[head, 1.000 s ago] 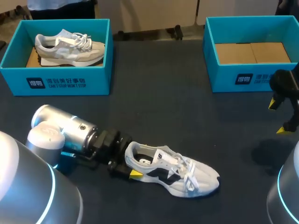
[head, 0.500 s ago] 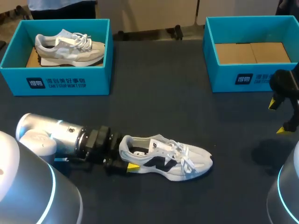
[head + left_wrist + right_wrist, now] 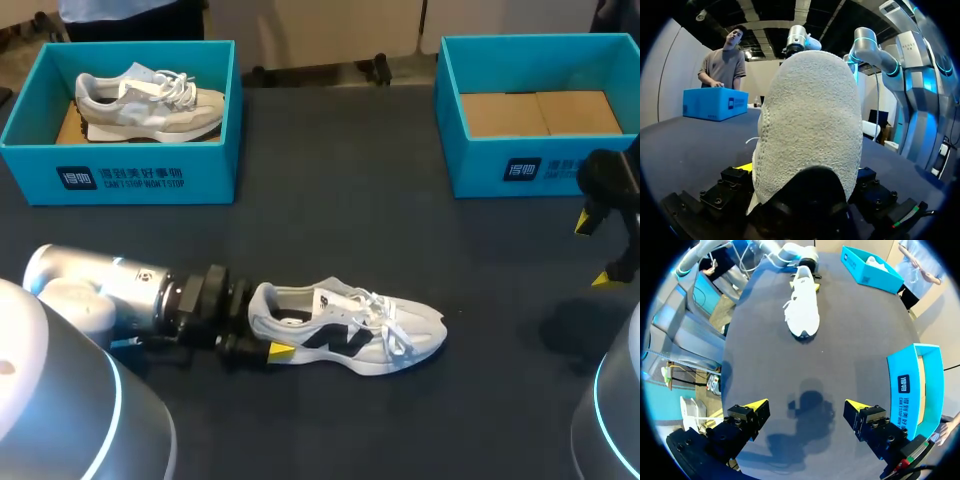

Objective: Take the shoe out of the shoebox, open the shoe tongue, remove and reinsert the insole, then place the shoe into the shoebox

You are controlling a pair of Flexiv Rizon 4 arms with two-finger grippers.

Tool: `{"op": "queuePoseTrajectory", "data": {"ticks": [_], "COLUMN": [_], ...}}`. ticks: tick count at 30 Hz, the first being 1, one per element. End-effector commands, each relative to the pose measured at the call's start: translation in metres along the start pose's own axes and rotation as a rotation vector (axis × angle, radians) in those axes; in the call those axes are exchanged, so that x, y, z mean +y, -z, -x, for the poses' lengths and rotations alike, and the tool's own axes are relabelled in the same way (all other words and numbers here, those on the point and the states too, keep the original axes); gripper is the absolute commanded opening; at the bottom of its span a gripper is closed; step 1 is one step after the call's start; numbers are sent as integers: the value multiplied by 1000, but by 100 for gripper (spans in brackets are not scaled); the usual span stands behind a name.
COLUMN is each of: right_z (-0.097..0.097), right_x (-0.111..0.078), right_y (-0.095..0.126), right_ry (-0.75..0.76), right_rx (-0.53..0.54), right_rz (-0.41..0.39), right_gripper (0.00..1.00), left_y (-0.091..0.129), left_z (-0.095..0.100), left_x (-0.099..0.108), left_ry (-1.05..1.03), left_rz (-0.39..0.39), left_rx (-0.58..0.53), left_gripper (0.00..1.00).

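Left tool (image 3: 264, 338) clenched on shoe (image 3: 350, 330) heel, near front edge of bench (image 3: 330, 200). Grip is thin, so shoe may twist loose. Right tool (image 3: 805, 407) released, empty.

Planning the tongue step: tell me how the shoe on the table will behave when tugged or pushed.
The shoe probably slides rather than rolls, lying flat on its sole on the table. Its fabric upper and loose laces likely flex. With the left gripper clamping the heel, it should hold steady.
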State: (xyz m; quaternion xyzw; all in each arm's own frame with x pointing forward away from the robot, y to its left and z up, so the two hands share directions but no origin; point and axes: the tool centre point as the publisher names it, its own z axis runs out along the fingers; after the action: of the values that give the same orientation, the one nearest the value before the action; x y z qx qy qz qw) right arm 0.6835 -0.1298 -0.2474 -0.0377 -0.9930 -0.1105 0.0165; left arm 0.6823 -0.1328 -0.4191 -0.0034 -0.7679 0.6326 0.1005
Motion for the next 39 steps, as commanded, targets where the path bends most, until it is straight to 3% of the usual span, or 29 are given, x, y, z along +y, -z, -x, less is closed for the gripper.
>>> {"op": "queuePoseTrajectory", "data": {"ticks": [1,16,23,39], "right_z": [0,0,0,0], "right_x": [0,0,0,0], "right_y": [-1,-1,-1,-1], "right_ry": [0,0,0,0], "right_rx": [-1,-1,-1,-1], "right_rz": [-3,-3,-3,-3], "right_gripper": [100,100,100,100], "left_y": [-1,-1,-2,-9], "left_z": [5,5,12,25], "left_x": [1,1,-4,-5], "left_ry": [0,0,-65,-46], "left_rz": [0,0,-20,-1], "left_rx": [5,5,-56,-30], "left_gripper": [0,0,0,0]}}
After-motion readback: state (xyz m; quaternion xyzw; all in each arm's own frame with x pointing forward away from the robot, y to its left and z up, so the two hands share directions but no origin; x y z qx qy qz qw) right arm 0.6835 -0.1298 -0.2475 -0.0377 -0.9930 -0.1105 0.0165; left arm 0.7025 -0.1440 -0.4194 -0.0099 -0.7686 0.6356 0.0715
